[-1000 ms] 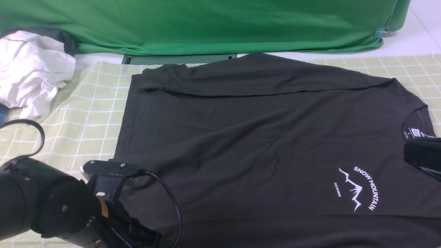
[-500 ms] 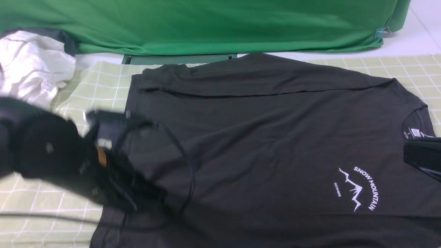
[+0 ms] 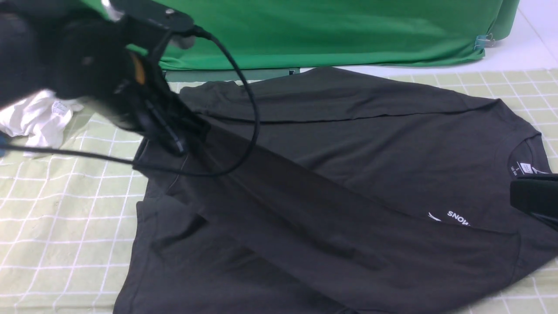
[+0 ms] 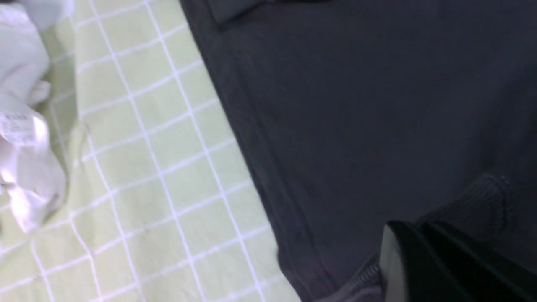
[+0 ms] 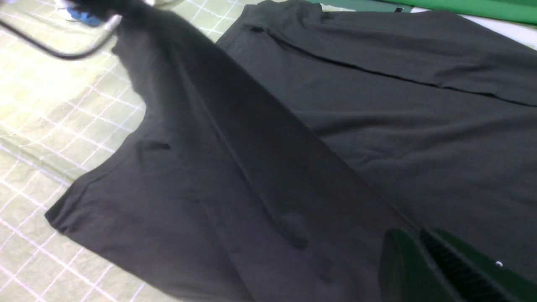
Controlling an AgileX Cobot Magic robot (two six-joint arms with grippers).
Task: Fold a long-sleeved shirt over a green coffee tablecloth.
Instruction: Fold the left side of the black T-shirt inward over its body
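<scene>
The black long-sleeved shirt [image 3: 370, 144] lies spread on the pale green gridded tablecloth [image 3: 65, 218], its collar and white neck label [image 3: 524, 168] at the right. My left gripper [image 3: 185, 137] is shut on the ribbed cuff [image 4: 486, 197] of one sleeve [image 3: 327, 218]. It holds the cuff raised above the shirt's hem end. The sleeve stretches diagonally across the chest and hides most of the white logo [image 3: 457, 216]. The other sleeve lies folded along the far edge. My right gripper [image 3: 514, 196] hangs slightly open beside the collar; whether it pinches cloth I cannot tell.
A crumpled white garment [image 3: 30, 117] with a small tag lies at the far left on the cloth. Plain deep-green fabric [image 3: 327, 30] drapes along the back. The left arm's black cable [image 3: 248, 109] loops over the shirt. White floor shows at the far right.
The left gripper has risen from the near left corner and swung toward the back, drawing the sleeve up and across the shirt front over the logo. The right gripper has stayed still.
</scene>
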